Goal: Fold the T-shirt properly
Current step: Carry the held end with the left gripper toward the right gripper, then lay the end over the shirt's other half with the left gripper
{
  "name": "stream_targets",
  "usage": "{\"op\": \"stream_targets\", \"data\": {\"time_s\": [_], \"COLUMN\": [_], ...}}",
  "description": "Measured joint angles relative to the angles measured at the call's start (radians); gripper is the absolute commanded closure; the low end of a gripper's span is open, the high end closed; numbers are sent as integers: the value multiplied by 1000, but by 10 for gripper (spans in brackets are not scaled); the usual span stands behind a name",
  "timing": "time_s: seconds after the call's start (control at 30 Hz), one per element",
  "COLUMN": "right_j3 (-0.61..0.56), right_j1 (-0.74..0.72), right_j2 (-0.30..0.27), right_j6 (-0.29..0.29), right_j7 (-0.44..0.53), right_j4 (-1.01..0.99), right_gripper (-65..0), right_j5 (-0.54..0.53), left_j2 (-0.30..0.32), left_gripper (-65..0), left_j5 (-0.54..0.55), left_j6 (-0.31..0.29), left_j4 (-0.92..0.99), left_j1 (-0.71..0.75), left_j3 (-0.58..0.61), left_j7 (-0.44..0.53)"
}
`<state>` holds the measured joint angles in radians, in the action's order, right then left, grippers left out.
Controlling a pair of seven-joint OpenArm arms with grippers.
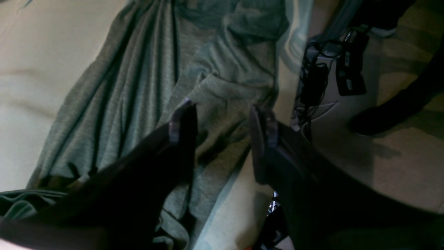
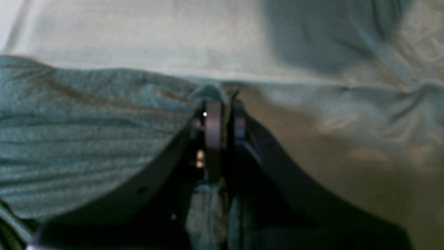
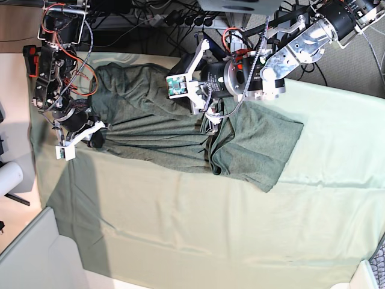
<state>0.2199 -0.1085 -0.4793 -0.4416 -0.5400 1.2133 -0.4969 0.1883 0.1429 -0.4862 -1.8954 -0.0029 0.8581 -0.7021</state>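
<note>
The dark olive T-shirt [image 3: 150,132] lies wrinkled and spread across the back of the table, one sleeve part [image 3: 258,150] reaching right. In the right wrist view its knit fabric [image 2: 69,139] fills the left side. My right gripper [image 2: 223,104] is shut on a small bunch of the shirt's edge; in the base view it [image 3: 95,137] is at the shirt's left end. My left gripper [image 1: 223,121] stands part open, well above creased shirt fabric [image 1: 138,86] near the table edge. In the base view it [image 3: 210,123] points left at a slant over the shirt's middle.
A pale mint-green cloth [image 3: 210,229] covers the table. Cables and power bricks [image 1: 350,66] hang beyond the table's back edge, with more wiring [image 3: 180,18] behind the arms. A white roll [image 3: 9,177] sits off the table at the left.
</note>
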Motion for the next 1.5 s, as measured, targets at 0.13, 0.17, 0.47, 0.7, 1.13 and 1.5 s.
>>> {"op": "stream_targets", "data": {"time_s": [0.13,0.17,0.47,0.7,1.13,1.5], "right_j3": [0,0,58,81,130,380], "right_j1": [4,11,208,314,325,327], "right_j2": [0,-1,-2,-2,-2,-8], "right_j6": [0,0,-5,-5,-4,-4], "right_j7": [-27,-34,-67,-66,-58,-68], "right_j4": [51,75,327,372,372,338], "right_gripper": [0,0,0,0,-397,-397], "right_j5": [0,-4,-23,-26,19,44], "left_j2": [0,0,0,0,-83,-192], "left_gripper": [-280,-280,-280,-282,-377,-376], "left_j5": [0,0,0,2,-178,-288], "left_j6": [0,0,0,1,19,52], "left_j4": [6,7,11,71,172,299], "left_j1": [0,0,0,0,-1,-63], "left_j3": [0,0,6,54,76,182], "left_j7": [0,0,0,21,124,164]}}
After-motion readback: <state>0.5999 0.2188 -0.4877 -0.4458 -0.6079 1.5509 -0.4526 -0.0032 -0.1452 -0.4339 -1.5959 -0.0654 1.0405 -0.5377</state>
